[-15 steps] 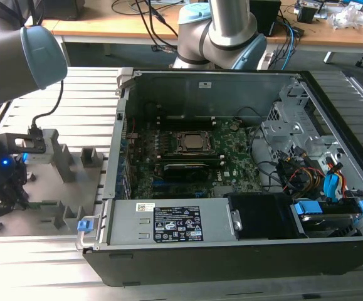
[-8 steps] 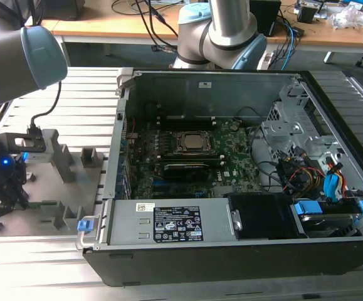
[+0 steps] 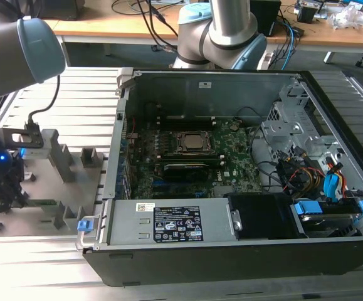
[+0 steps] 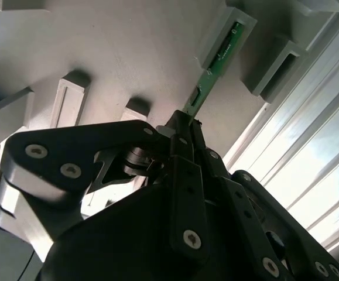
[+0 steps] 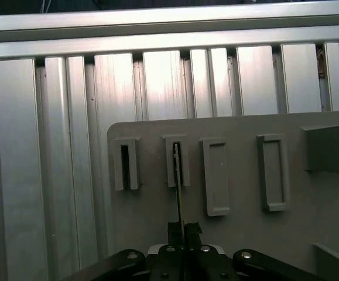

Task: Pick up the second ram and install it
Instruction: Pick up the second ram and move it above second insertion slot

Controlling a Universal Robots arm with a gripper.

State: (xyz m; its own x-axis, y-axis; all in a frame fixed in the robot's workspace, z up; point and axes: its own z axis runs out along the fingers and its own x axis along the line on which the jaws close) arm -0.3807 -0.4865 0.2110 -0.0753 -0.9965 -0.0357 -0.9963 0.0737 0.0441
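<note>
Over grey holder plate (image 5: 245, 246), claw (image 5: 180, 227) clamped on second ram (image 4: 212, 70); near end hidden by claw.

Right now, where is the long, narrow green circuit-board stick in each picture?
Exterior view: the long, narrow green circuit-board stick sits at the exterior view's left, on the grey slotted plate.
Second wrist view: the stick slants from gripper into a slot.
First wrist view: stick edge-on, gripper to slot.
Shared landmark: that plate.
</note>
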